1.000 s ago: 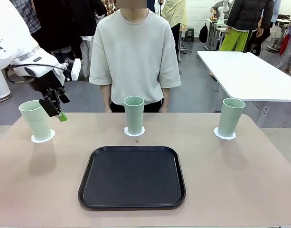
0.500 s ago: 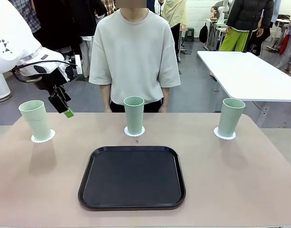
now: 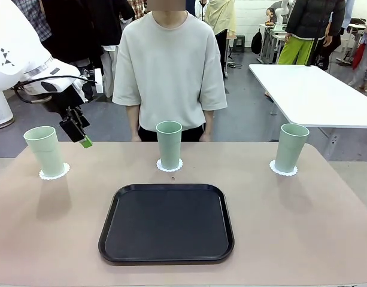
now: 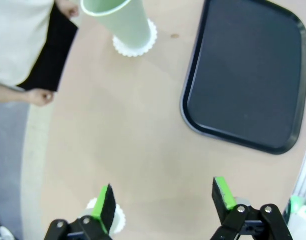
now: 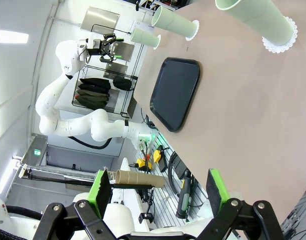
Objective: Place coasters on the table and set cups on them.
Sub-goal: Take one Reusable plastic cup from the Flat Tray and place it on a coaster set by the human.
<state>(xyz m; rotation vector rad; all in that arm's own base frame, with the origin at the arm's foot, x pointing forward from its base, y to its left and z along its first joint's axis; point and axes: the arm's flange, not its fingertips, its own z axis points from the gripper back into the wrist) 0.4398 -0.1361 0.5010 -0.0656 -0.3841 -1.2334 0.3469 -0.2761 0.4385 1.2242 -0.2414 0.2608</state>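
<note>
Three pale green cups each stand upright on a white scalloped coaster along the far side of the tan table [image 3: 303, 227]: the left cup [image 3: 45, 150] on its coaster [image 3: 54, 174], the middle cup [image 3: 169, 143] on its coaster [image 3: 169, 166], and the right cup [image 3: 291, 146] on its coaster [image 3: 283, 170]. My left gripper [image 3: 79, 133] hangs in the air just right of the left cup's rim, apart from it. Its wrist view shows that gripper [image 4: 162, 200] open and holding nothing, high above the table, with the middle cup [image 4: 118, 20] ahead. My right gripper [image 5: 159, 192] is open and holds nothing, off to the side of the right cup [image 5: 255, 20].
A black tray [image 3: 166, 223] lies bare in the middle near my side. A person stands at the far edge behind the middle cup, one hand [image 4: 40, 96] low by the table edge. A white table [image 3: 315, 92] stands at the back right.
My left gripper has drawn a little to the right, away from the left cup, then stayed about still. The cups and coasters have not moved.
</note>
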